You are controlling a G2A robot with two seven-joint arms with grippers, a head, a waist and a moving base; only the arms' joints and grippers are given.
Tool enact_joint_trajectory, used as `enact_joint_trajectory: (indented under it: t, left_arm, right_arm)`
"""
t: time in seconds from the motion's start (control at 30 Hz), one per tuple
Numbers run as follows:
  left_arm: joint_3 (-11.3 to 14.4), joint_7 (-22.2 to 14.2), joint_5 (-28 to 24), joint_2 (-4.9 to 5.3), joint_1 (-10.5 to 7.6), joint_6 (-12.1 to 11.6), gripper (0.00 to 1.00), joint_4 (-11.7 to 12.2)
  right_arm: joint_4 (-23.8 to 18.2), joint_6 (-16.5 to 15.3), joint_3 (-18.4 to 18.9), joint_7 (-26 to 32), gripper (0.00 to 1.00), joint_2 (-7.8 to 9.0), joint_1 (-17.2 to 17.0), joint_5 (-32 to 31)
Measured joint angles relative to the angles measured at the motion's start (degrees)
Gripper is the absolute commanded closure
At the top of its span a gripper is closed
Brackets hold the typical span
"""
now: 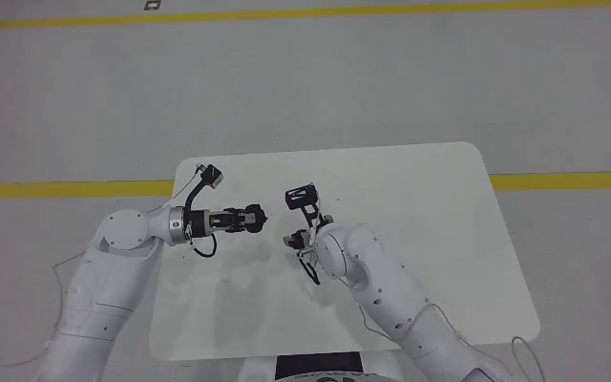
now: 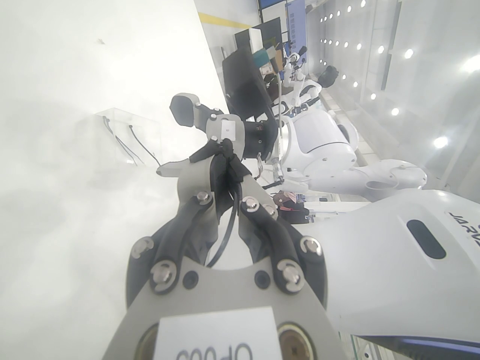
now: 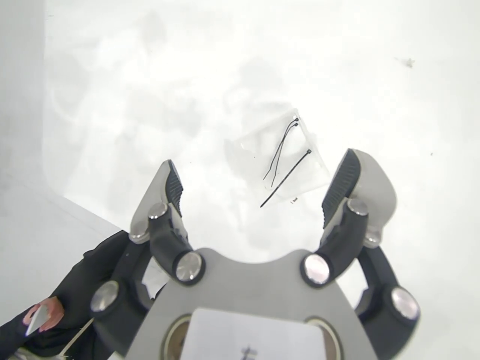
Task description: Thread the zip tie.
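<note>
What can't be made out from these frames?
- Left wrist view: whether the zip tie is threaded. The fingers of the left hand cover the gripped end.
- Top view: what that hand grips is too small to tell.
- Right wrist view: the clear tray has edges too faint against the white table to tell whether the longest spare tie lies fully inside.

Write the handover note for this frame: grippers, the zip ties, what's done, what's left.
Left gripper: shut on a black zip tie, held above the table.
Right gripper: open, empty, above the clear tray.
Three spare ties lie in the tray, one poking over its edge.
Done: one tie picked up.
Left: thread its tail through its head; whether that has begun cannot be seen.
</note>
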Motion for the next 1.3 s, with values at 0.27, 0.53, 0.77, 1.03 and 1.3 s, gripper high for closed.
enact_joint_trajectory:
  t: [0.27,0.53,0.77,1.03,1.3]
  left_arm:
    - [0.0,0.0,0.0,0.0,0.0,0.0,1.0,0.0]
    - [0.0,0.0,0.0,0.0,0.0,0.0,1.0,0.0]
    - [0.0,0.0,0.0,0.0,0.0,0.0,1.0,0.0]
    - [0.0,0.0,0.0,0.0,0.0,0.0,1.0,0.0]
    - [0.0,0.0,0.0,0.0,0.0,0.0,1.0,0.0]
  right_arm:
    - [0.45,-0.01,2.33,0.25,0.0,-2.3,-1.31,-2.02]
    - [0.51,-0.2,2.42,-0.23,0.0,-2.3,-1.57,-1.84]
    - [0.51,-0.7,2.91,-2.26,0.0,-2.16,-2.34,-2.13]
    - [0.36,-0.02,2.75,-2.19,0.54,-2.22,-2.46,-3.03]
    - [0.27,-0.01,3.06,-1.97,0.64,-2.35,-2.67,-3.47]
